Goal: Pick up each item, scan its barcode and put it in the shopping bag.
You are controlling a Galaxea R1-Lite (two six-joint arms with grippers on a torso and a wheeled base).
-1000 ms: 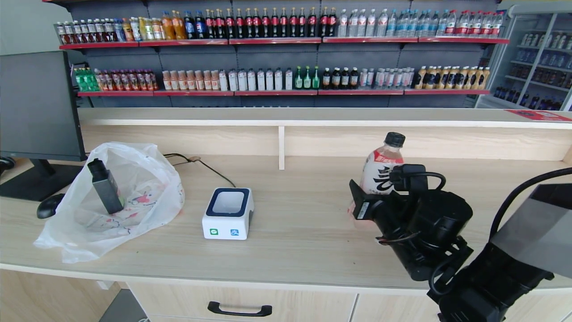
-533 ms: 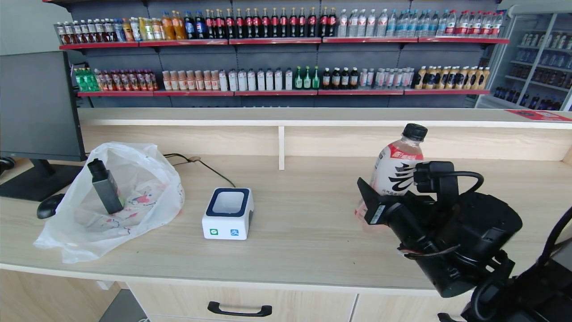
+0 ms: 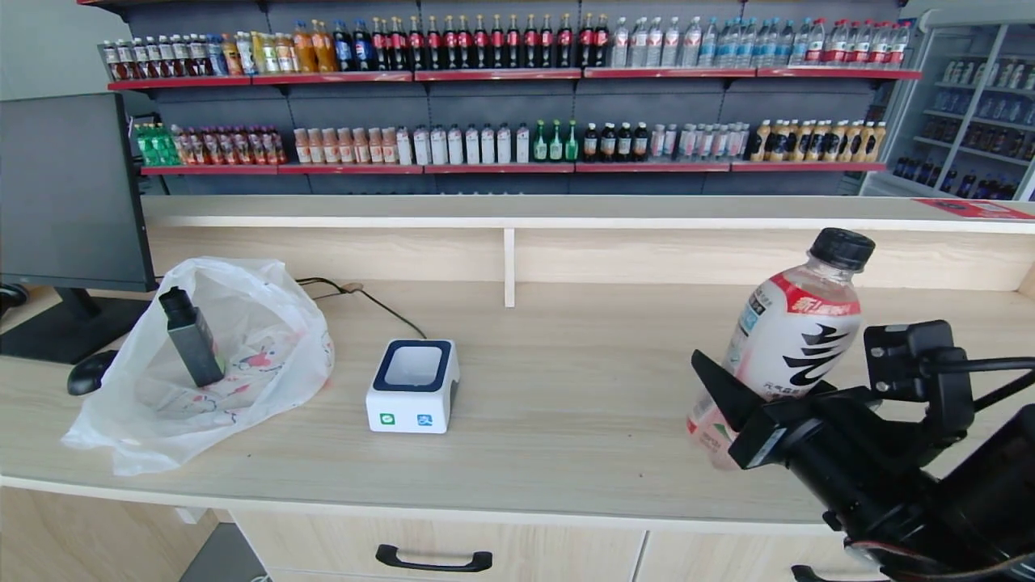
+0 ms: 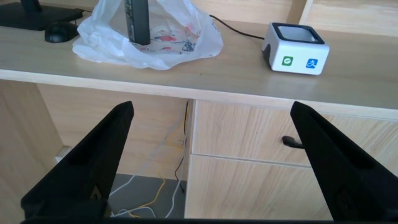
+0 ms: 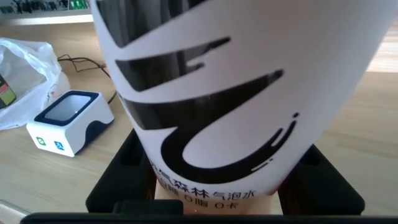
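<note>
Head view: the right claw pinches a tilted bottle near its base, at the table's right side. A scanner sits mid-table, and a bag lies to the left. Left wrist view: the left claw is spread wide, below the table edge. Right wrist view: the bottle sits between the claw's fingers, with the scanner beyond.

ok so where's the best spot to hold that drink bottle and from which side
Low on its body, from the robot's side, as the right end effector has it. The bottle is tall, round and leaning a little, so a grip across the wide lower part probably holds steadiest and keeps the cap and upper label clear for the scanner.
</note>
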